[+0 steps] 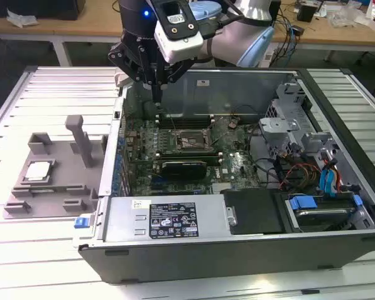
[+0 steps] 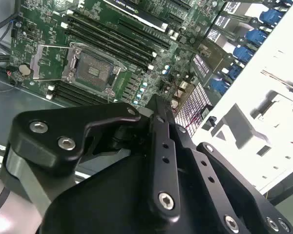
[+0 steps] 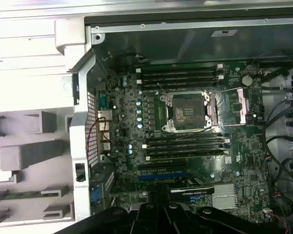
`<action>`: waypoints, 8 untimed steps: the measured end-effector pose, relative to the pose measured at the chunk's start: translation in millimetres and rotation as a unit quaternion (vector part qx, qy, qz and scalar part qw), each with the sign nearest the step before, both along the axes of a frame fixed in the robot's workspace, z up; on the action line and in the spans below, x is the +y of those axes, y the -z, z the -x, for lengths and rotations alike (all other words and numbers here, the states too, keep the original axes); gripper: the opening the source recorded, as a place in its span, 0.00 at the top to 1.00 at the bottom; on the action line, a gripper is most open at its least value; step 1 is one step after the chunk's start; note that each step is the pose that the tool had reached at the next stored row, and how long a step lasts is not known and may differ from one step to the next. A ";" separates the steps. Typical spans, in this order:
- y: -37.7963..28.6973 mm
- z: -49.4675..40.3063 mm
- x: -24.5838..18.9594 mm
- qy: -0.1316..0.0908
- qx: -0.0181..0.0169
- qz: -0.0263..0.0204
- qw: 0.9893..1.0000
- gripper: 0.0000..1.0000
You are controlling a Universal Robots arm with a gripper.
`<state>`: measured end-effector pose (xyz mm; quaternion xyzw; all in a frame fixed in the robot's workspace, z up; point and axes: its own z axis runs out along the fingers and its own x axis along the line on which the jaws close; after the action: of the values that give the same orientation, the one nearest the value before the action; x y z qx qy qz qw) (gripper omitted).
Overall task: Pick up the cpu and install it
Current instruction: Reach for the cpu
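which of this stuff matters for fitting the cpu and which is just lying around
For the job:
cpu, sitting on the grey tray
empty socket
gripper, above the case

Just lying about:
graphics card
power supply
drive cage
cables
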<state>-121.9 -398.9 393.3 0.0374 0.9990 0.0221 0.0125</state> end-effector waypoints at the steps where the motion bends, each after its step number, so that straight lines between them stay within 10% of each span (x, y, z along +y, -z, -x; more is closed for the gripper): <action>1: 0.0 0.0 0.0 0.000 0.000 0.000 1.000 0.89; 8: 0.0 0.0 0.0 0.000 0.000 0.000 1.000 0.89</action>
<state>-121.9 -398.9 393.3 0.0374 0.9990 0.0221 0.0125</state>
